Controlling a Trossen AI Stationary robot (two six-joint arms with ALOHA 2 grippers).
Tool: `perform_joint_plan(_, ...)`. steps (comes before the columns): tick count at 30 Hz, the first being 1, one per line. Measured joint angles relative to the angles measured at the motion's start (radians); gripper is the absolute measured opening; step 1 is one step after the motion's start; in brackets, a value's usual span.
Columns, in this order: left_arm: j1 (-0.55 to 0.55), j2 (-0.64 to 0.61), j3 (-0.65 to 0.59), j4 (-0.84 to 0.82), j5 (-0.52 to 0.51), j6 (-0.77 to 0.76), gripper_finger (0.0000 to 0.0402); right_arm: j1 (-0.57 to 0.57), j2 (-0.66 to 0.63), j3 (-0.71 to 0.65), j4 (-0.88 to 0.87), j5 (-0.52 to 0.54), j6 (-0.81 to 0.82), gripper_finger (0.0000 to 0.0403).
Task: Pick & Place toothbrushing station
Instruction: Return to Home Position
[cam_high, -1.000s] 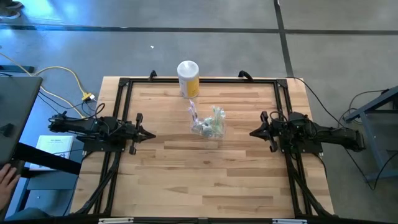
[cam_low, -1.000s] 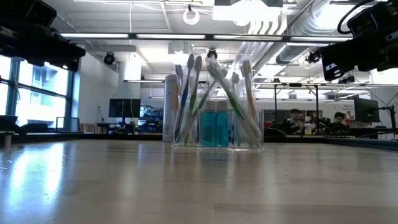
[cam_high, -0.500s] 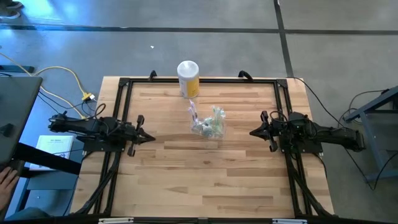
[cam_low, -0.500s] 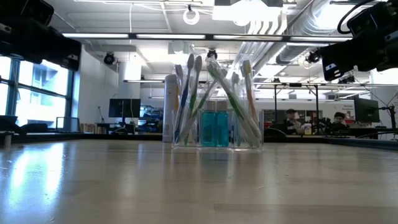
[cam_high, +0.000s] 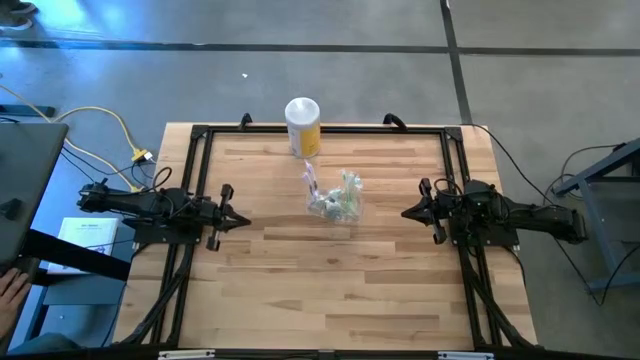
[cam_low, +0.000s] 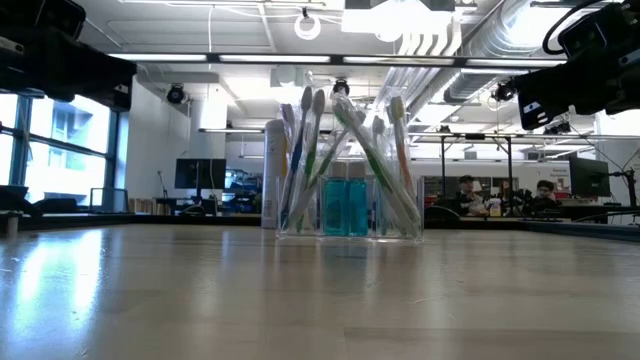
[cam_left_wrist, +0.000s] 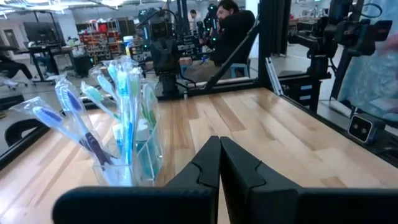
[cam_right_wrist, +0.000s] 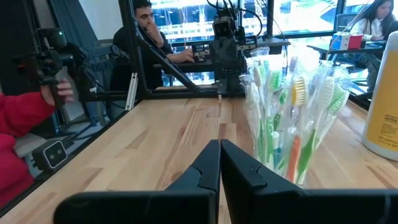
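Note:
The clear plastic holder (cam_high: 335, 203) stands on its base on the wooden table, a little beyond the middle. It holds several clear-wrapped toothbrushes (cam_low: 345, 150) that stick up and lean outward, and teal items (cam_low: 345, 208). It also shows in the left wrist view (cam_left_wrist: 127, 146) and the right wrist view (cam_right_wrist: 292, 124). My left gripper (cam_high: 245, 219) is shut and empty at the table's left side. My right gripper (cam_high: 405, 213) is shut and empty at the right side. Both fingertip pairs point toward the holder.
A white-topped yellow canister (cam_high: 303, 125) stands at the table's far edge, just beyond the holder. A black frame (cam_high: 320, 130) runs along the table's edges. People (cam_right_wrist: 25, 124) show in the room beyond the table. A hand (cam_high: 10, 292) shows at the left.

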Motion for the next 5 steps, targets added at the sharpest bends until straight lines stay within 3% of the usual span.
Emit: perform_joint_plan(5, 0.0, 0.0, -0.001, 0.002, 0.0, 0.0, 0.0003, 0.0, 0.0, 0.0, 0.0, 0.0, 0.0, 0.0004)
